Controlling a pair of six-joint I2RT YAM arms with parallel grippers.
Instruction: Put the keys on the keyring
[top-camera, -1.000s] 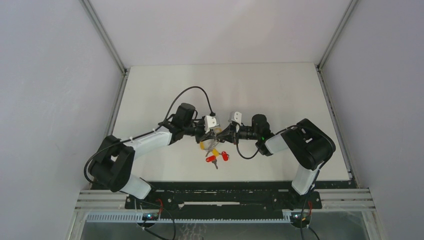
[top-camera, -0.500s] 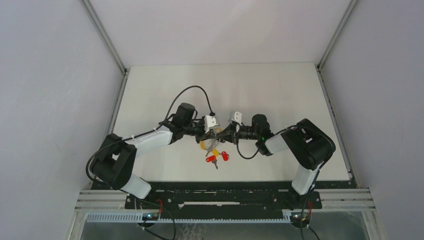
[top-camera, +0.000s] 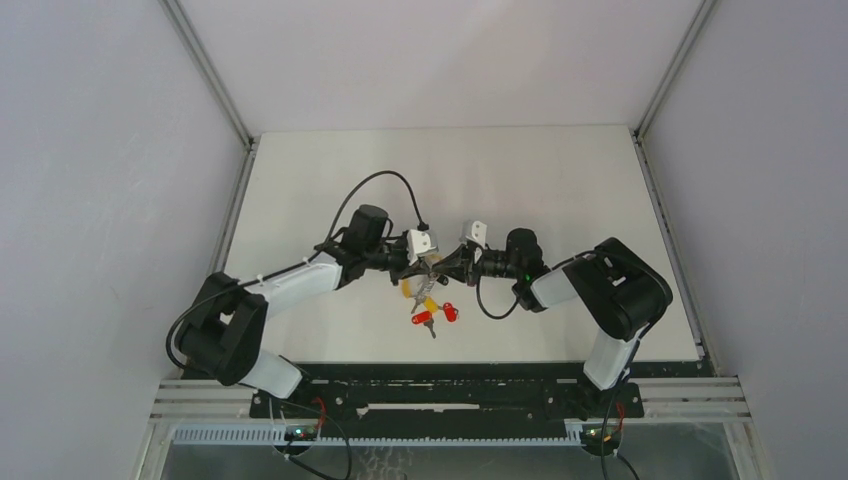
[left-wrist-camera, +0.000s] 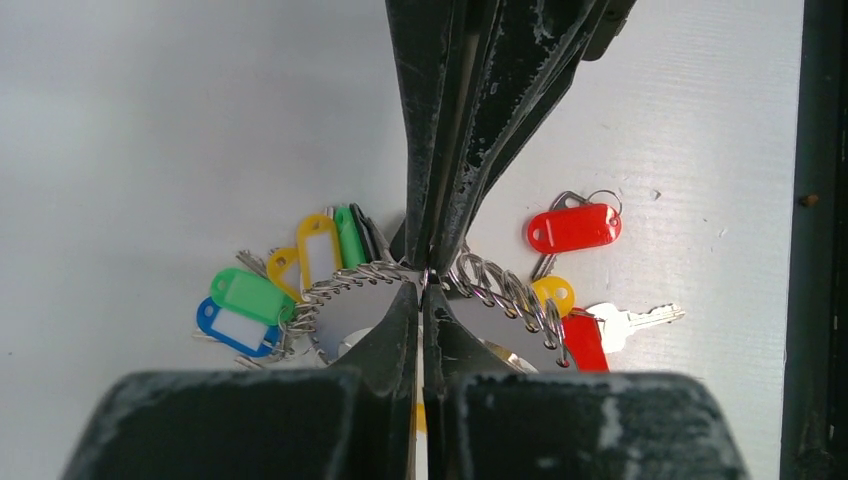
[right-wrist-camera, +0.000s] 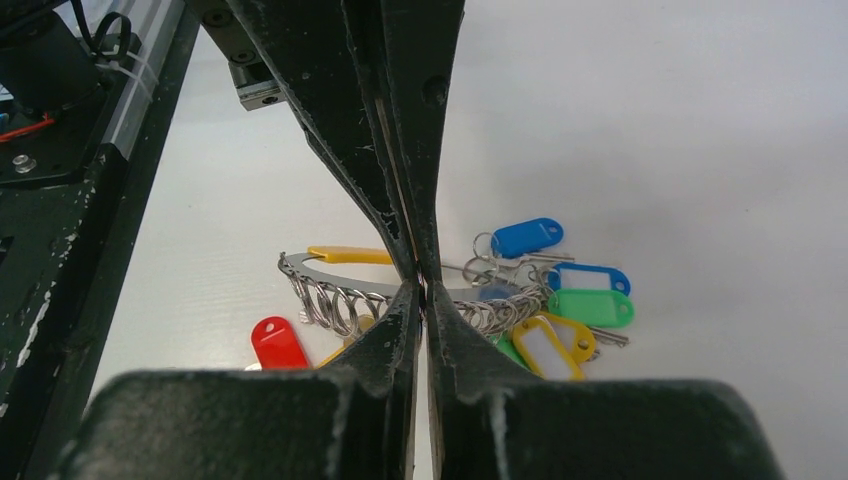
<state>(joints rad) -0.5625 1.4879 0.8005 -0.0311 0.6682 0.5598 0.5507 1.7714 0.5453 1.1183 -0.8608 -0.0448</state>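
We find the left end effector (left-wrist-camera: 422, 290) and right end effector (right-wrist-camera: 423, 290) tip to tip, each pinching the keyring (left-wrist-camera: 352, 283) near the middle of the tabletop. Red-tagged keys (left-wrist-camera: 573, 228) lie just beside it.

Our right end effector (right-wrist-camera: 421, 300) rises from the bottom edge, its dark fingers pinched together on the keyring (right-wrist-camera: 340, 272), where the silver band passes between the tips. The left end effector (right-wrist-camera: 421, 262) comes down from the top, equally closed, meeting ours tip to tip at the same spot. Left of the tips we see a coil of small wire rings and a yellow curved band. Blue, green and yellow tags (right-wrist-camera: 590, 306) fan out to the right on the white desk (right-wrist-camera: 650, 120). A red key tag (right-wrist-camera: 278, 343) lies just beside the coil.
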